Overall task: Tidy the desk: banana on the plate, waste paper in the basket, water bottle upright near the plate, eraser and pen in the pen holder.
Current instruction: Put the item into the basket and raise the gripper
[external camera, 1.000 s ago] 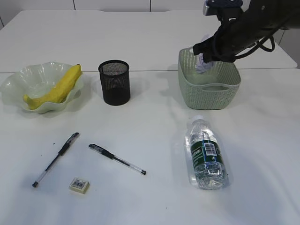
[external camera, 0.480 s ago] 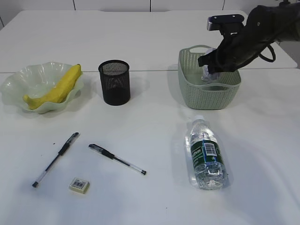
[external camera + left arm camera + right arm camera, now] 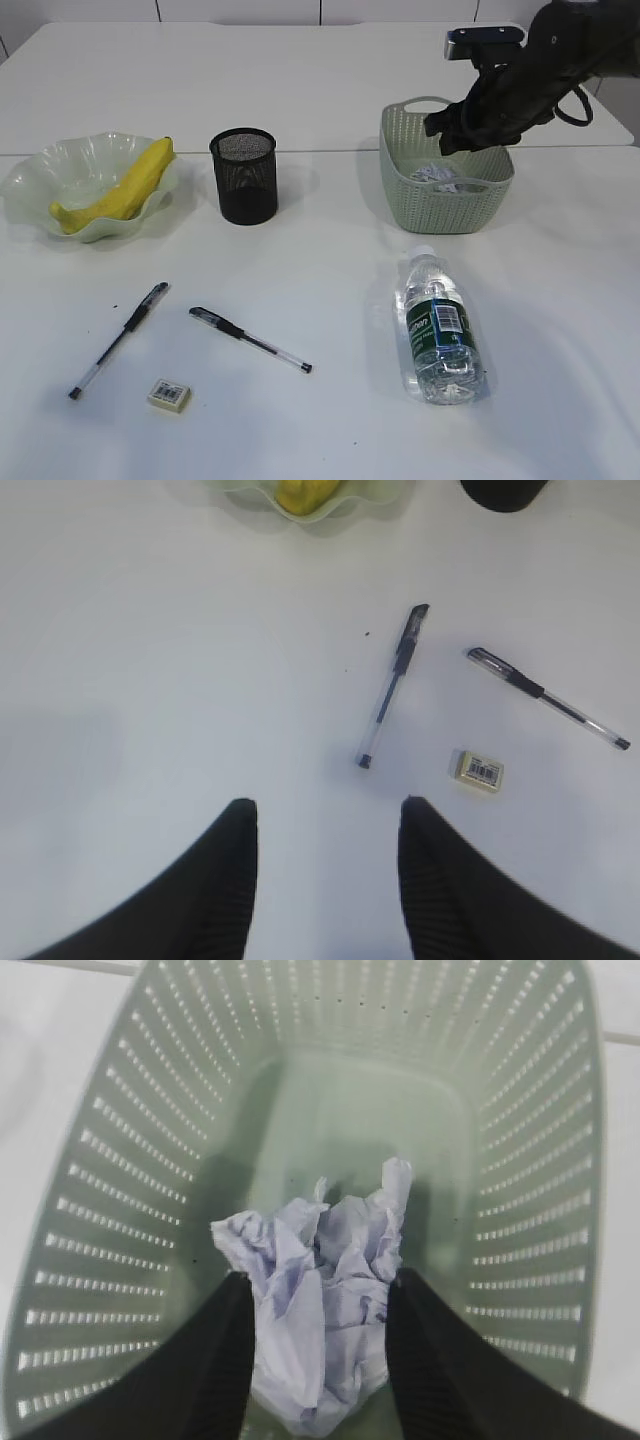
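The crumpled waste paper (image 3: 330,1250) lies on the floor of the green basket (image 3: 120,1190). My right gripper (image 3: 315,1282) hangs over it, open, one finger on each side of the paper. From the exterior view the gripper (image 3: 447,133) is above the basket (image 3: 445,210) and the paper (image 3: 437,176) sits below it. The banana (image 3: 125,185) rests on the pale green plate (image 3: 40,165). The water bottle (image 3: 438,330) lies on its side. Two pens (image 3: 393,685) (image 3: 545,695) and the eraser (image 3: 476,770) lie ahead of my open, empty left gripper (image 3: 328,815).
The black mesh pen holder (image 3: 244,175) stands between plate and basket. White table stretches around the pens (image 3: 118,338) (image 3: 250,340) and eraser (image 3: 169,395). The left arm does not show in the exterior view.
My right gripper came down over the basket and opened. The waste paper dropped from it to the basket floor. The left gripper has not moved.
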You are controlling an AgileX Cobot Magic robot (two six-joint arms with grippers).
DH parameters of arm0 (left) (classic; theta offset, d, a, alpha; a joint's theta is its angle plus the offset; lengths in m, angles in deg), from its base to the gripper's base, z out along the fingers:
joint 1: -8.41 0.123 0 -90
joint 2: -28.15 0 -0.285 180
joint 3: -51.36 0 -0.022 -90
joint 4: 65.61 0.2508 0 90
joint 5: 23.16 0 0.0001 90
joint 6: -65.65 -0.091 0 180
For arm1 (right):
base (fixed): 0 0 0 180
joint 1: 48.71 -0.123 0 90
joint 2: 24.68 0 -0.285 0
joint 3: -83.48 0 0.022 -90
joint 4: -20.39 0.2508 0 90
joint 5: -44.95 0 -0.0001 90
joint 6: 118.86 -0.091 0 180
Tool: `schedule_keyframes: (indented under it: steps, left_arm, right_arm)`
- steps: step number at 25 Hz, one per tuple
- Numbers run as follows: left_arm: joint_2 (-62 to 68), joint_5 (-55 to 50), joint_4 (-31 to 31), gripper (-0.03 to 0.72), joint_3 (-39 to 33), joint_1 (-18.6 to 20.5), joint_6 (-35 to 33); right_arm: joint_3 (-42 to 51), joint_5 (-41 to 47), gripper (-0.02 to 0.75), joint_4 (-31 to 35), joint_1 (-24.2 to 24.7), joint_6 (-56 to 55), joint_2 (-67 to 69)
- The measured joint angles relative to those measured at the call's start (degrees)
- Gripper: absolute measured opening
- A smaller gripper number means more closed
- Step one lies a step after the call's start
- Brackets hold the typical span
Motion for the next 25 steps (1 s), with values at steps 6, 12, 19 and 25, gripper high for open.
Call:
schedule_keyframes:
  steps: [6,12,19,25]
  left_arm:
    - [0.0,-0.08,0.0,0.329,0.0,0.0,0.0]
    - [0.0,-0.08,1.53,0.329,0.0,0.0,0.0]
    - [0.0,-0.08,2.15,0.328,0.0,0.0,0.0]
    - [0.0,0.46,1.77,0.328,0.0,0.0,0.0]
  right_arm:
    - [-3.73,6.37,0.327,-0.22,0.0,-1.95,-2.01]
    - [-4.22,15.35,0.327,-0.22,0.0,-2.51,-11.23]
    - [-4.1,29.21,0.327,1.64,0.11,-2.64,-17.57]
    - [2.42,32.06,0.327,2.57,0.11,-3.67,-23.05]
